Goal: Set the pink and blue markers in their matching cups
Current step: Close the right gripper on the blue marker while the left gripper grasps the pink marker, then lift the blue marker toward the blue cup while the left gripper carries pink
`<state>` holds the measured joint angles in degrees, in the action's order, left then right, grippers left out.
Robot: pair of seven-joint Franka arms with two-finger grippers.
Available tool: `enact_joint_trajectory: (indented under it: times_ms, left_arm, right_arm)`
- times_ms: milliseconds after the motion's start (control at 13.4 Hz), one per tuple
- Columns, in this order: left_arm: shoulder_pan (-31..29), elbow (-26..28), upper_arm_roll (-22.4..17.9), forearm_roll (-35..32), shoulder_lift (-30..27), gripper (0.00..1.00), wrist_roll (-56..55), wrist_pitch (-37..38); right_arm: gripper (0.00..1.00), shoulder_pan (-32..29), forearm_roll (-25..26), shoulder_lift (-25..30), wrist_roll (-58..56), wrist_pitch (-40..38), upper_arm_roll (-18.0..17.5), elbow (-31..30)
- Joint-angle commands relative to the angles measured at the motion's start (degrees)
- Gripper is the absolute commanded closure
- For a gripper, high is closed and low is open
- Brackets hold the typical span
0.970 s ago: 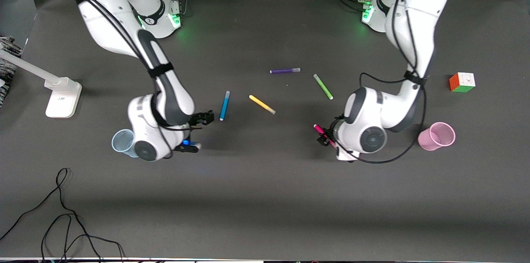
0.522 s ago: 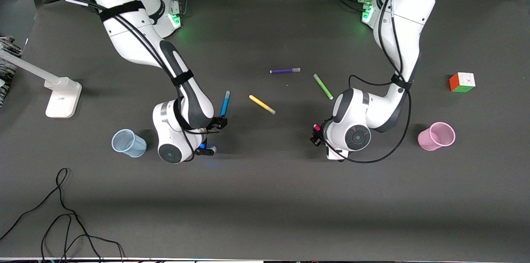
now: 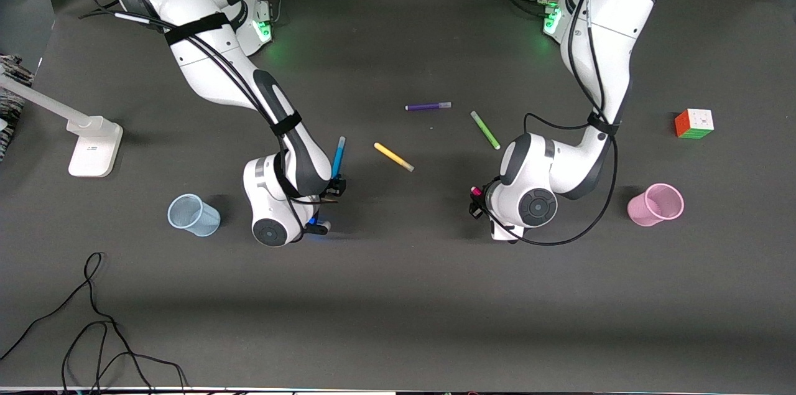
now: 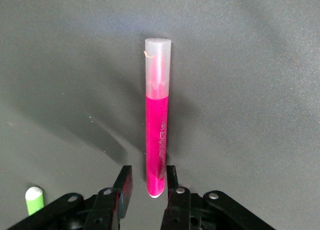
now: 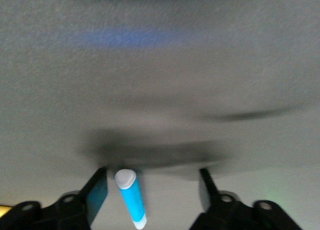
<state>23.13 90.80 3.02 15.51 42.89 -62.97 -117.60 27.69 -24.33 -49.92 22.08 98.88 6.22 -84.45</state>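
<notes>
The pink marker (image 4: 157,115) lies flat on the dark table; in the front view only its end (image 3: 476,191) shows beside the left wrist. My left gripper (image 3: 476,203) is low over it, and in its wrist view the gripper (image 4: 148,173) is open with the jaws on either side of the marker's rear end. The blue marker (image 3: 339,155) lies on the table. My right gripper (image 3: 334,186) is open over its nearer end, and the marker (image 5: 131,197) sits between the gripper's (image 5: 152,177) spread jaws. The blue cup (image 3: 193,214) and the pink cup (image 3: 656,204) stand upright.
A purple marker (image 3: 428,106), a green marker (image 3: 485,129) and a yellow marker (image 3: 393,157) lie mid-table. A colour cube (image 3: 694,123) sits past the pink cup. A white lamp base (image 3: 94,146) and a loose black cable (image 3: 93,308) are at the right arm's end.
My right gripper has moved from beside the blue cup to over the blue marker's nearer end. My left gripper has shifted over the pink marker, now covering most of it.
</notes>
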Motion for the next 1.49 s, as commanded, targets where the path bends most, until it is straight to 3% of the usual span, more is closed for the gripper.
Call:
enact_joint_trajectory:
  times_ms: [0,75,149,224,373,597,746,970,1194,1418]
  left_arm:
    - [0.4,-1.2,-0.3,0.7,1.1,0.65,-1.0,-0.3]
    - [0.4,-1.2,-0.2,1.1,1.1,0.65,-1.0,-0.9]
    - [0.4,-1.2,-0.1,1.5,1.3,0.68,-0.9,-1.1]
    - [0.4,-1.2,0.0,1.5,1.5,0.74,-0.9,-1.6]
    - [0.5,-1.1,0.0,1.3,1.5,1.00,-0.7,-1.9]
    - [0.7,-1.8,0.0,0.7,0.0,1.00,-0.7,0.1]
    - [-1.2,-6.1,-0.1,0.8,-2.5,1.00,-0.4,11.3]
    - [-5.0,-18.3,-0.1,1.5,-2.9,1.00,-0.2,31.2]
    - [-14.3,-25.6,0.2,9.5,-2.9,1.00,3.4,47.8]
    - [-28.4,-26.4,0.4,20.1,-2.7,1.00,9.3,58.1]
  right_arm:
    - [0.54,0.5,-1.6,-1.5,2.8,-0.2,-0.4,1.6]
    - [0.81,0.5,-1.6,-1.5,2.8,-0.2,-0.4,1.6]
    - [1.00,0.5,-1.7,-1.5,2.7,-0.2,-0.4,1.9]
    - [1.00,0.5,-1.7,-1.5,2.7,-0.2,-0.5,2.6]
    - [1.00,0.5,-1.6,-1.2,2.8,-0.6,-0.4,3.0]
    - [1.00,0.3,-0.9,-0.4,5.2,-0.8,-0.4,3.8]
    - [1.00,0.3,-0.7,1.0,5.2,-1.9,0.1,4.0]
    - [1.00,0.5,1.4,7.4,6.9,-4.6,1.9,3.8]
    - [1.00,0.3,10.0,15.9,7.6,-4.5,4.0,3.3]
    - [1.00,0.3,16.6,23.4,7.5,-4.2,9.3,2.4]
